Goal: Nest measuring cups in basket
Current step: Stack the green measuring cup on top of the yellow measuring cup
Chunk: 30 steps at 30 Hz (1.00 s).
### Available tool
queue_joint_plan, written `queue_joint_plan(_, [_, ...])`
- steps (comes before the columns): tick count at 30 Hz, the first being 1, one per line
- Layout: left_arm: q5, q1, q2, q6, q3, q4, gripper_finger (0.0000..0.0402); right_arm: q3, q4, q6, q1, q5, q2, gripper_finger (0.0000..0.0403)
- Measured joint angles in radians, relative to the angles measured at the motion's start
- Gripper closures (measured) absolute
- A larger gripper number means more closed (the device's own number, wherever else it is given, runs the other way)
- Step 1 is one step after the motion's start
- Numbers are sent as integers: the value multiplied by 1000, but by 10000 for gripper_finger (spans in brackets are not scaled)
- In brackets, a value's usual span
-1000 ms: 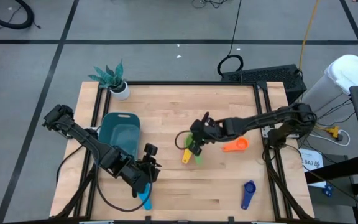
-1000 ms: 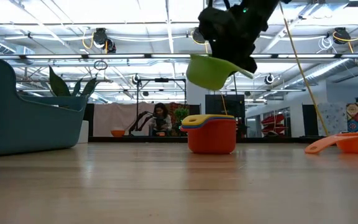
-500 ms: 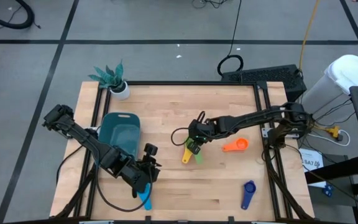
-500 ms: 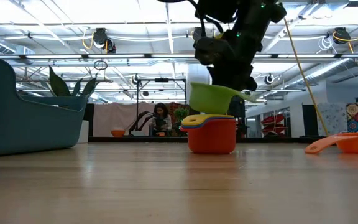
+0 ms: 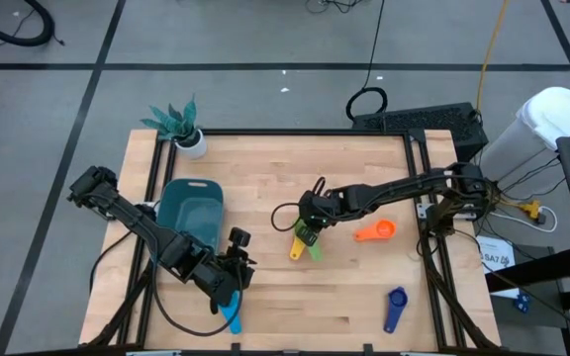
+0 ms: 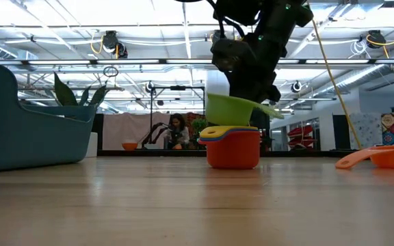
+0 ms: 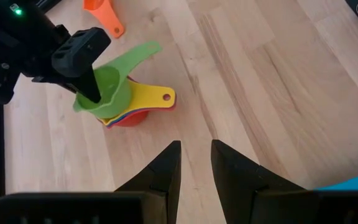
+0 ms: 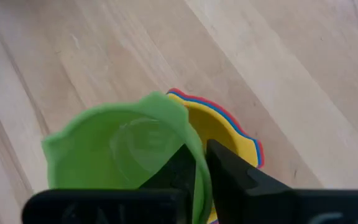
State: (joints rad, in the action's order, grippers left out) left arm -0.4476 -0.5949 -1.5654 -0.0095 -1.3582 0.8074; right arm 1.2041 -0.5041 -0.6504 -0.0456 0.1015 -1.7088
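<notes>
One green cup (image 6: 232, 109), its rim clamped in our right pincer (image 5: 310, 220), hovers over the nested stack (image 6: 232, 145); we centre it, then lower it level.

— Where does your top camera sit?
— Straight above, far enough to take in the whole desk (image 5: 364, 287) and both arms.

— And the low one?
— At desk-top level, facing level across into the room, close to the stack of cups (image 6: 232, 145).

— Your wrist cameras?
— The left looks down from some way off at that same stack (image 7: 129, 106); the right sits almost on top of the green cup (image 8: 120, 149). All four views share that stack (image 5: 305, 240).
</notes>
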Motion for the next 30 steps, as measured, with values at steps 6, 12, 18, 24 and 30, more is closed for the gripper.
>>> queue_joint_plan(6, [0,0,0,-12,0,1,309,0,-9,0,7,1,0,371])
queue_joint_plan(12, [0,0,0,-22,0,2,309,0,-16,34,12,21,0,398])
queue_joint_plan(18, [0,0,0,-22,0,2,309,0,-17,43,13,30,0,401])
queue_joint_plan(24, [0,0,0,-22,0,2,309,0,-24,31,13,3,0,400])
queue_joint_plan(30, [1,0,0,-26,0,2,309,0,-22,36,13,2,3,372])
